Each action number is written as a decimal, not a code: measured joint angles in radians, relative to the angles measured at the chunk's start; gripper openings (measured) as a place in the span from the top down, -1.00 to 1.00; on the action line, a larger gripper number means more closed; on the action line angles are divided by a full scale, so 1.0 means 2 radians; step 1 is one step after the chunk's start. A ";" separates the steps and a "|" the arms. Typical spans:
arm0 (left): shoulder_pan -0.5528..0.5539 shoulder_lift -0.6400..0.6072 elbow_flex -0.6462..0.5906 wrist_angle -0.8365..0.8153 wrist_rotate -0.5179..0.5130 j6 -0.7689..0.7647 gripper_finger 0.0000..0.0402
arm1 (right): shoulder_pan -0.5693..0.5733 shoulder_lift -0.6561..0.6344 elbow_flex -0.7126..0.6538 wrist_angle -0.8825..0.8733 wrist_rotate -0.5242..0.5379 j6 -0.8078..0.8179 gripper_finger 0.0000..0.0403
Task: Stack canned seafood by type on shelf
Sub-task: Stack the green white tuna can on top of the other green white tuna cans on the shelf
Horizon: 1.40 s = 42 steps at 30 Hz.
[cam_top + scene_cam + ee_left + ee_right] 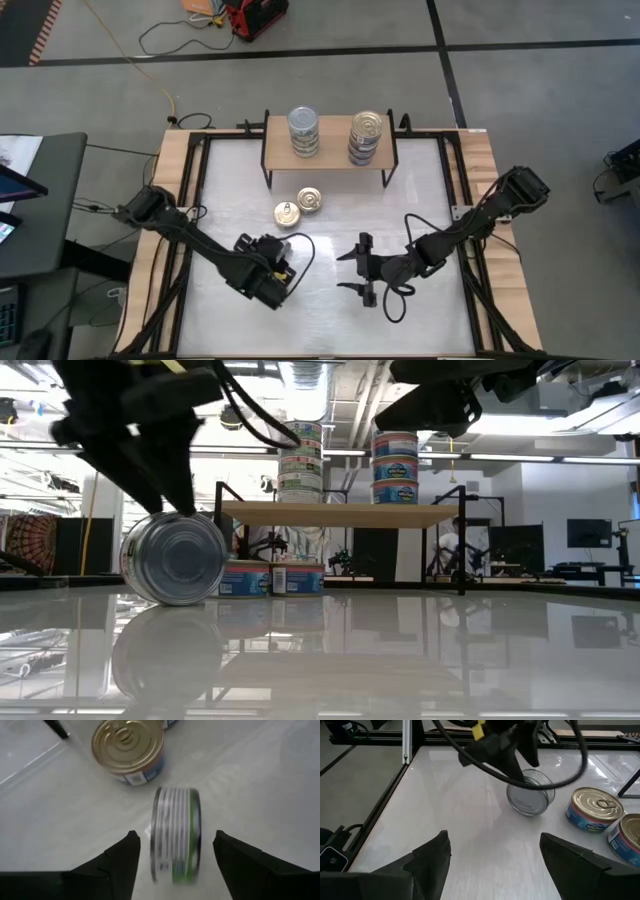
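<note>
A silver tin (175, 840) with a green-and-white label stands on its rim on the white table, also in the low view (175, 558). My left gripper (175, 836) is open, one finger on each side of the tin's flat ends with a gap at both. Two gold-lidded tins (287, 213) (310, 200) sit flat on the table before the shelf (335, 150). On the shelf stand a stack of silver-lidded tins (303, 130) and a stack of gold-lidded tins (366, 135). My right gripper (358, 268) waits open to the right, above the table.
The shelf's black legs (268, 178) stand on the table's far part. Wooden side boards and black rails (190, 190) line the table's left and right edges. Bare tabletop lies toward the near edge.
</note>
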 joint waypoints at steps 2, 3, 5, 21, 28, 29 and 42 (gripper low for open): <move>0.008 0.000 0.000 0.003 0.001 0.015 -0.29 | 0.000 0.000 0.000 0.000 0.000 0.000 -0.63; 0.010 0.000 0.000 0.002 0.003 0.019 -0.33 | 0.000 0.000 0.000 0.000 0.000 0.000 -0.63; 0.013 0.000 0.000 -0.003 0.013 0.019 -0.40 | 0.000 0.000 0.000 0.000 0.000 0.000 -0.63; 0.010 0.000 -0.048 0.069 0.094 0.039 -0.09 | 0.001 0.000 0.000 0.000 0.000 0.000 -0.63; -0.001 0.000 -0.049 0.070 0.076 0.064 0.31 | 0.001 0.000 0.000 0.000 0.000 0.000 -0.63; -0.004 0.000 -0.048 0.070 0.074 0.070 0.36 | 0.001 0.000 0.000 0.000 0.000 0.000 -0.63; -0.030 0.000 -0.024 -0.045 -0.056 0.261 0.35 | 0.001 -0.003 0.000 -0.021 0.013 -0.039 -0.63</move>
